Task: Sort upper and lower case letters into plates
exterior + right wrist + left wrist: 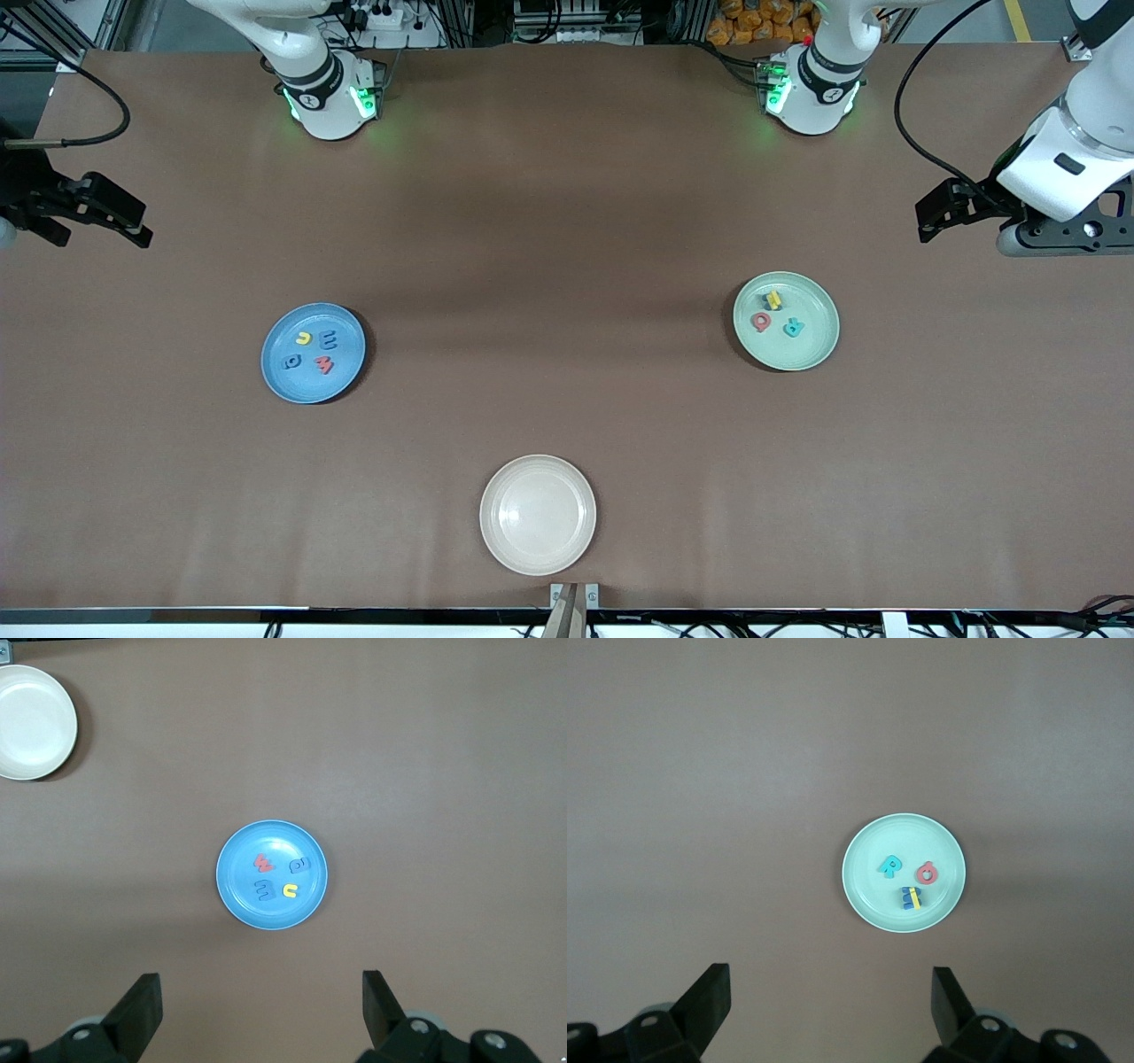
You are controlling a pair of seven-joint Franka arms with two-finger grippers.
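Nearest the front camera sits an empty cream-white plate [538, 515]. Both grippers wait with fingers spread wide, holding nothing: left gripper [831, 1014] above the mint green plate [819, 350], right gripper [262, 1014] above the blue plate [282, 379]. Four letters [314, 350] lie in the blue plate, the others [777, 315] in the green, on a brown table [567, 221].
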